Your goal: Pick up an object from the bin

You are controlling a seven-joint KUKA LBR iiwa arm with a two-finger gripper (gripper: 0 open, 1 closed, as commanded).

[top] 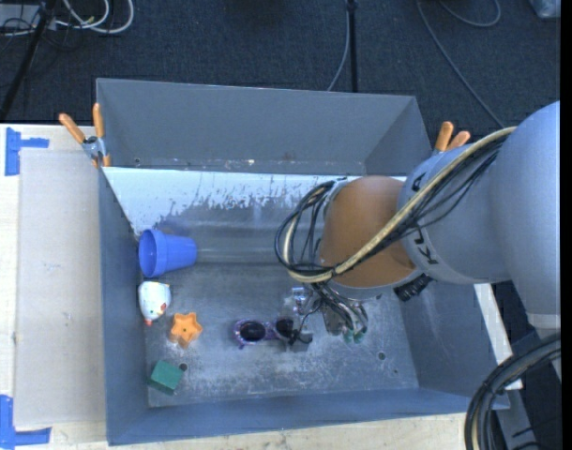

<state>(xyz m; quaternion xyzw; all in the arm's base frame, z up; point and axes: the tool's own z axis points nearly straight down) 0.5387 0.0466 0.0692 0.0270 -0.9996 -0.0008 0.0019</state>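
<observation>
My gripper [325, 317] hangs low over the bin floor, right of the middle, under the arm's orange cover. Just to its left lies a small pair of purple sunglasses with dark lenses [252, 332], whose dark right end reaches up against the gripper's lower left. Whether the gripper touches it I cannot tell. Further left an orange star-shaped piece [184, 326] rests on the floor.
A blue cup [166, 251] lies on its side by the left wall. Below it sit a white toy with a red spot [153, 300] and, near the front left corner, a green block [165, 375]. The arm and its cables cover the bin's right side.
</observation>
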